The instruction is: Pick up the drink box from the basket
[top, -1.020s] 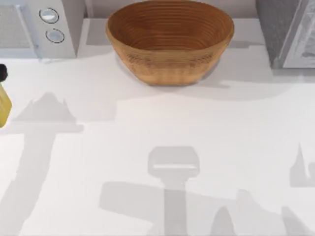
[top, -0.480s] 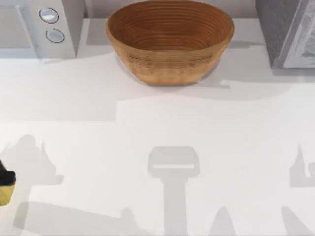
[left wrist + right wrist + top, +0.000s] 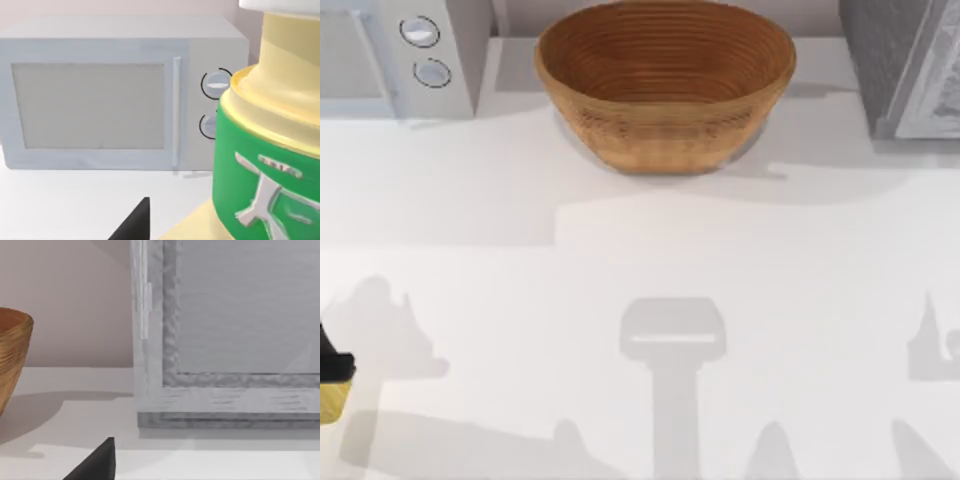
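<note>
The basket (image 3: pixel 665 140) stands at the back middle of the table, and its ribbed inside holds nothing; its rim also shows in the right wrist view (image 3: pixel 12 360). The drink box (image 3: pixel 330 400), pale yellow with a green label, hangs at the table's far left edge near the front. My left gripper (image 3: pixel 332 365) is shut on it. In the left wrist view the drink box (image 3: pixel 265 165) looms close, beside one dark fingertip (image 3: pixel 135 222). My right arm is parked, and one of its fingertips (image 3: pixel 97 462) stands off to the side with nothing held.
A white microwave (image 3: pixel 390 55) (image 3: pixel 100 100) sits at the back left. A grey appliance (image 3: pixel 905 65) (image 3: pixel 230 330) stands at the back right. Bare white tabletop (image 3: pixel 650 240) spreads in front of the basket.
The left gripper carried the drink box along the left edge from mid-table toward the front, then nearly stopped in the last half second. The basket stayed put.
</note>
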Controlling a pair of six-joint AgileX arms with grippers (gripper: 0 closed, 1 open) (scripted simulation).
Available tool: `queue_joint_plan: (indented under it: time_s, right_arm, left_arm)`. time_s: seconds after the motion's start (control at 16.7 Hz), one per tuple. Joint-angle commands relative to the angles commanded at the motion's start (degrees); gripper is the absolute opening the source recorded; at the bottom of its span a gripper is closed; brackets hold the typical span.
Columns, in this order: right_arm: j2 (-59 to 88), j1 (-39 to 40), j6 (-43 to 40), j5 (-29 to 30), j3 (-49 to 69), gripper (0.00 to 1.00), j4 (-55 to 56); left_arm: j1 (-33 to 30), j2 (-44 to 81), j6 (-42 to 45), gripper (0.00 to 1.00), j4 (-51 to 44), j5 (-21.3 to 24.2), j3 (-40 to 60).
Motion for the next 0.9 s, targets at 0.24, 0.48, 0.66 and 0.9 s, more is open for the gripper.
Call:
queue_joint_plan:
  time_s: [0.24,0.48,0.66,0.9]
  right_arm:
    - [0.00,0.00,0.00,0.00,0.00,1.00,0.00]
    - [0.00,0.00,0.00,0.00,0.00,1.00,0.00]
    - [0.00,0.00,0.00,0.00,0.00,1.00,0.00]
    - [0.00,0.00,0.00,0.00,0.00,1.00,0.00]
  left_arm:
    - [-3.08,7.80,0.40,0.00,4.54,-5.51,2.01]
    - [-8.38,21.41,0.70,0.00,14.91,-15.97,6.69]
    - [-13.15,34.11,1.07,0.00,24.96,-25.69,10.99]
    - [-19.72,52.19,1.78,0.00,38.95,-38.97,16.50]
